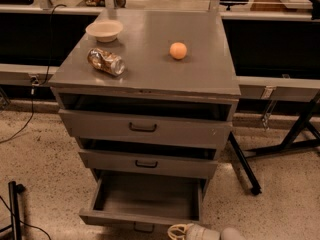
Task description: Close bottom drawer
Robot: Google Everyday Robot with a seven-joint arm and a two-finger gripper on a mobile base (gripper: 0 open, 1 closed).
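Gripper (177, 232), grip state unclear, just beside wide-open bottom drawer (145, 199) front edge.

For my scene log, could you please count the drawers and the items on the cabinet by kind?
Drawers: 3 (top drawer, middle drawer, bottom drawer)
Bowl: 1
Crushed can: 1
Orange ball: 1
Total: 6
End effector: low, just in front of the bottom drawer.
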